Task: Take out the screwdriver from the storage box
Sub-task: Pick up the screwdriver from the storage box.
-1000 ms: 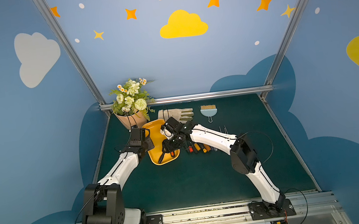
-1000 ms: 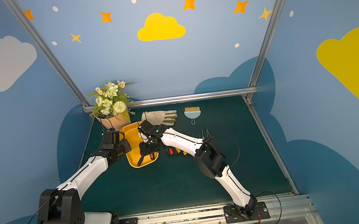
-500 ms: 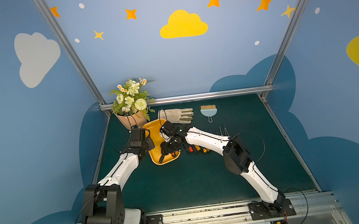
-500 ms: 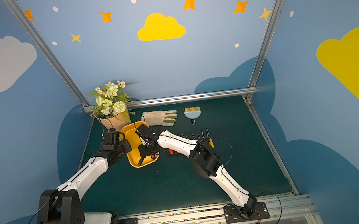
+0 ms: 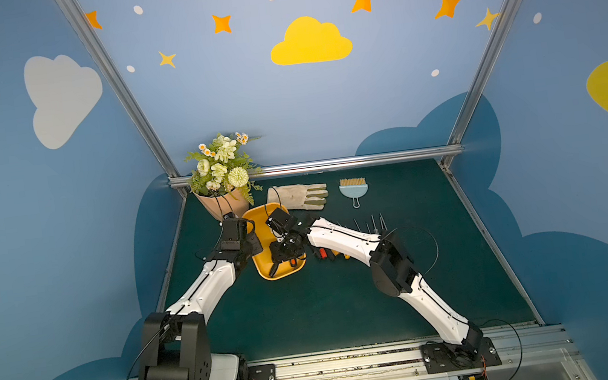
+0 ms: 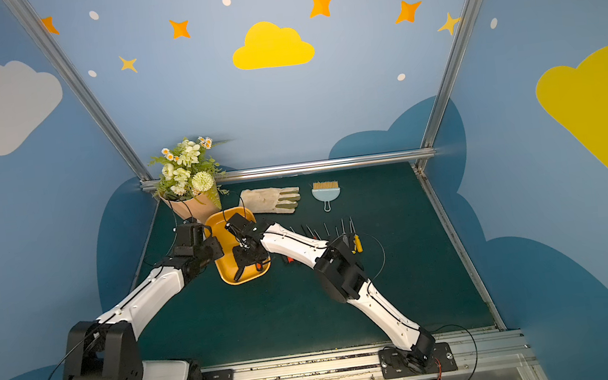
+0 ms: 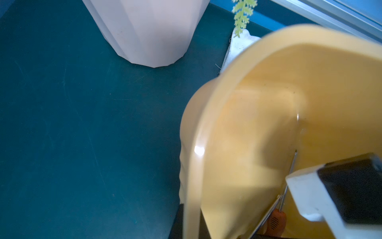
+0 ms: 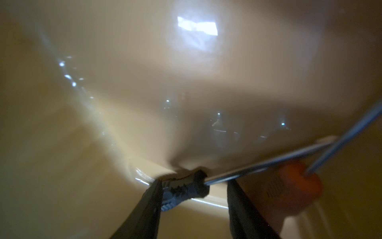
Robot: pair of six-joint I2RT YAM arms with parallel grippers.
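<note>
A: Left gripper [image 5: 240, 233] is seen clamped on the storage box [image 5: 280, 276] rim. Right gripper [image 8: 194, 184] is spread inside the box; the black-handled screwdriver [image 8: 186, 189] is touched by one finger only.

B: Noted. Its shaft appears crossed by the orange-handled screwdriver [image 8: 289, 186]. If the jaws are closed off-centre, the handle may be squeezed out, or the neighbour dragged up.

White link shells [image 5: 209, 285], black joints [image 5: 390, 267], thin black cables [image 5: 437, 246], black screwed base plates [image 5: 439, 359].
</note>
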